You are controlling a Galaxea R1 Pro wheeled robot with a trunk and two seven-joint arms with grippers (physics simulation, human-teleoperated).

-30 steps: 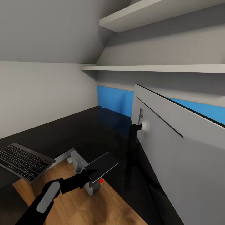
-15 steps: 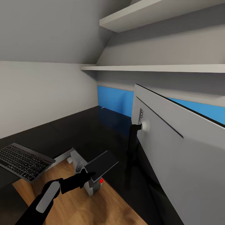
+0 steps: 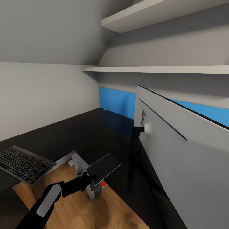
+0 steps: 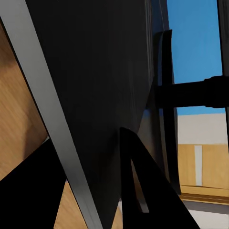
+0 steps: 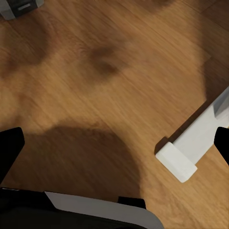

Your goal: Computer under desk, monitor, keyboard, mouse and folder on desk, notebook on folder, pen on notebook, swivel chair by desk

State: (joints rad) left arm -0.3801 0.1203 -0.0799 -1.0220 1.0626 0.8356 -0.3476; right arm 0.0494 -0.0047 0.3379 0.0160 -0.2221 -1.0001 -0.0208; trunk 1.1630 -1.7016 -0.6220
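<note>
Head view: the left end effector (image 3: 86, 175) pinches a dark flat slab, likely the notebook (image 3: 103, 168), by its near corner, held tilted above the wooden floor (image 3: 79, 206) just off the desk (image 3: 95, 136) edge, near the monitor (image 3: 178, 152). The keyboard (image 3: 24, 163) overhangs the desk corner. Next it needs carrying over the desk. The right end effector is open and empty.

The bare black desk (image 3: 86, 133) top lay open across the middle of the head view, between the keyboard (image 3: 24, 163) at lower left and the monitor (image 3: 178, 152), whose grey back walled off the right. Low shelves (image 3: 159, 69) capped the room above it.
</note>
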